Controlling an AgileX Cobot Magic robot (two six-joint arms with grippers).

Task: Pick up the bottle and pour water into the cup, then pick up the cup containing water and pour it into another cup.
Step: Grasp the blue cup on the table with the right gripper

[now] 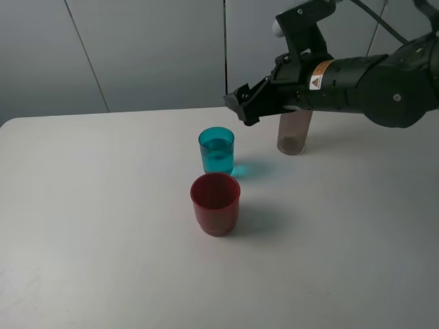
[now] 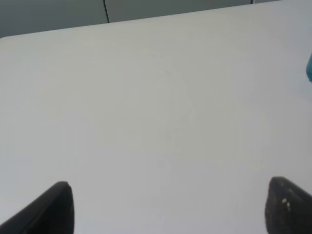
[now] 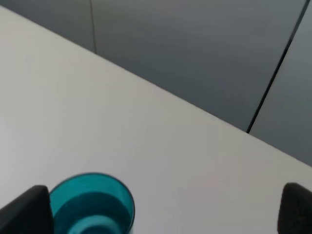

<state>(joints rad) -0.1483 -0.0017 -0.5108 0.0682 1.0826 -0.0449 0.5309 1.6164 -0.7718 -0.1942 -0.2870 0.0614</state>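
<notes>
right gripper (image 1: 241, 104) open, empty, hanging up and far-right of teal cup (image 1: 217, 150). teal cup holds water, centre of table (image 1: 82, 240); red cup (image 1: 215, 203) just near of it; bottle (image 1: 293, 133) upright to its right. left gripper (image 2: 170, 209) open, empty.

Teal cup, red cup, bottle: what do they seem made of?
Teal cup: translucent glossy plastic, apparently; the liquid shows through its wall. Red cup: opaque plastic, smooth with a slight sheen. Bottle: probably translucent smoky grey-brown plastic; its top is hidden.

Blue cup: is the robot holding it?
No, the blue cup stands by itself on the table, and the right gripper is open, not touching it.
</notes>
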